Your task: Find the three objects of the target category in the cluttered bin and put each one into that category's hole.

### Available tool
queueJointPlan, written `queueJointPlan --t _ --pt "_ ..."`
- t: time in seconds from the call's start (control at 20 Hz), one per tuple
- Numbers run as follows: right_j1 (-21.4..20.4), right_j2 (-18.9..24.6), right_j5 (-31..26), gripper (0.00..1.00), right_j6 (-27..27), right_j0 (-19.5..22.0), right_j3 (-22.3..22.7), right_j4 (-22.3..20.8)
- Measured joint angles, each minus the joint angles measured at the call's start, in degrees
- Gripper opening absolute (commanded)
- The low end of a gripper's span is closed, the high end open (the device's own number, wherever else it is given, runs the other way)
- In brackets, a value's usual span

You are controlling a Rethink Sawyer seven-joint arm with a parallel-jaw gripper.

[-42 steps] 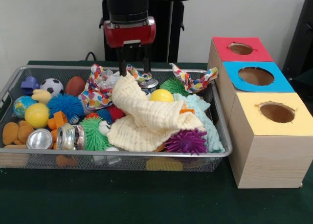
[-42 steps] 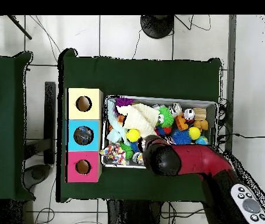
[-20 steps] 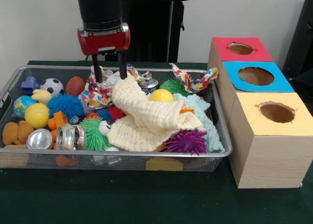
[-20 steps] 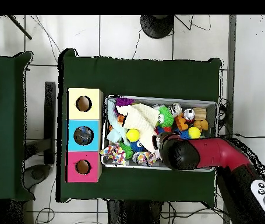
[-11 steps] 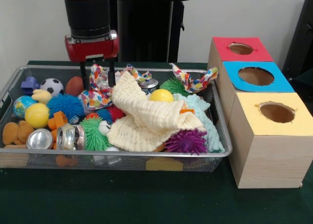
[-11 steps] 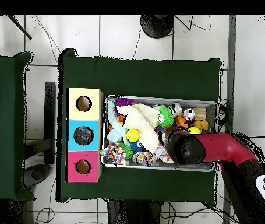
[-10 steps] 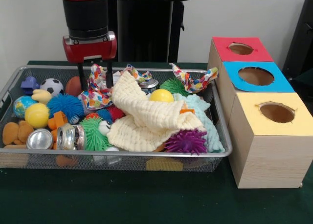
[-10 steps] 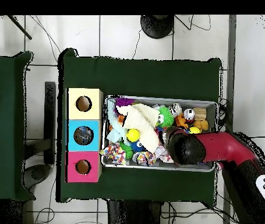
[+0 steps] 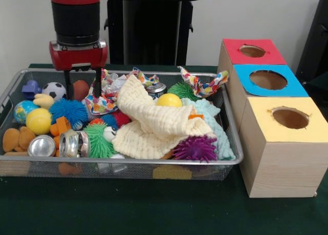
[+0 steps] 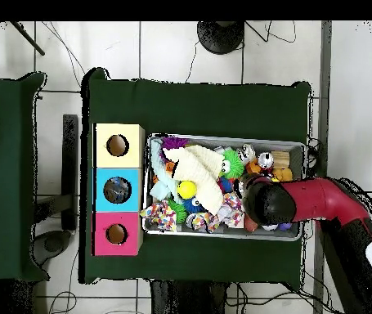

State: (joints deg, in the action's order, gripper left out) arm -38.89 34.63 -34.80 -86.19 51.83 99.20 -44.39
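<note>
A wire mesh bin [image 9: 231,142] sits on the green surface [image 9: 154,209], crammed with toys. A cream knitted cloth [image 9: 154,119] is draped across the middle, with a yellow ball [image 9: 169,100] peeking out behind it and a purple spiky ball [image 9: 195,148] at its front edge. Toward the other end lie a blue fuzzy ball [image 9: 68,111], a green spiky ball [image 9: 97,140], a small soccer ball [image 9: 53,90] and shiny metal cans [image 9: 59,144]. The red-and-black gripper [image 9: 82,92] hangs over that end, its two black fingers apart, straddling what looks like a brown football [image 9: 80,89], though I can't tell if they touch it. Beside the bin stand three wooden boxes with round holes: red-topped [image 9: 252,52], blue-topped [image 9: 267,80] and yellow-topped [image 9: 289,118].
</note>
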Motion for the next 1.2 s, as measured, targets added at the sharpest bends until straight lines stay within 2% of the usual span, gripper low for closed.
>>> queueJointPlan --t 0.2,0.55,1.2 --pt "0.43 0.31 -1.44 1.00 4.00 0.62 -2.48 -1.16" --pt "1.23 0.56 -2.12 1.00 7.75 0.92 -5.02 -1.19" --pt "1.62 0.56 -2.13 1.00 9.03 0.92 -6.03 -1.20"
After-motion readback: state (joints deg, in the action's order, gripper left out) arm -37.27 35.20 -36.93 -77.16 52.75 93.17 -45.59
